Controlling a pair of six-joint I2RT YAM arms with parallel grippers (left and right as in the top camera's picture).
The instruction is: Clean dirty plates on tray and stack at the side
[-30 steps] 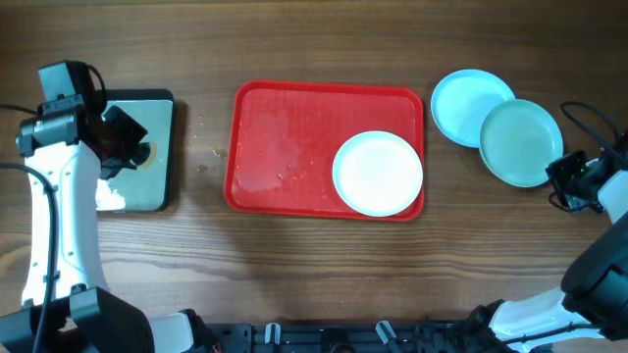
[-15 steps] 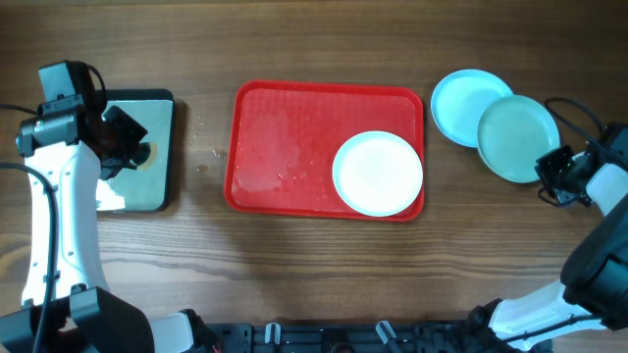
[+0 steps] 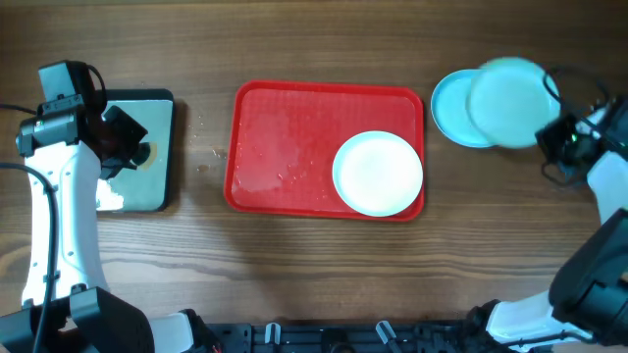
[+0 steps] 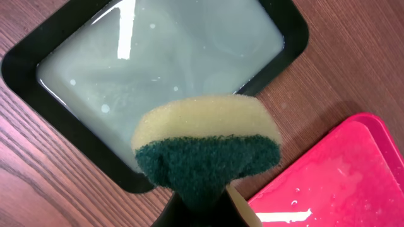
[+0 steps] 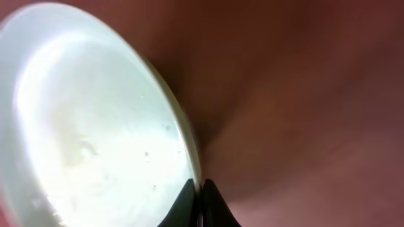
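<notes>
Pinching the rim of a pale aqua plate (image 3: 508, 88), the right tool (image 5: 197, 200) has its fingertips pressed together on the plate's edge, near the far right corner of the counter (image 3: 314, 265). From overhead this plate looks blurred and overlaps the right side of the second aqua plate (image 3: 451, 110), which lies flat on the counter. I cannot tell if the two touch. The red tray (image 3: 285, 137) sits mid-counter with wet streaks on its left half. The white plate (image 3: 378, 174) lies in the tray's near right corner. Toward the left edge of the counter, the left tool (image 3: 123, 147) is clamped on a yellow-and-green sponge (image 4: 205, 142), above the dark tray (image 4: 25, 60) of cloudy water.
</notes>
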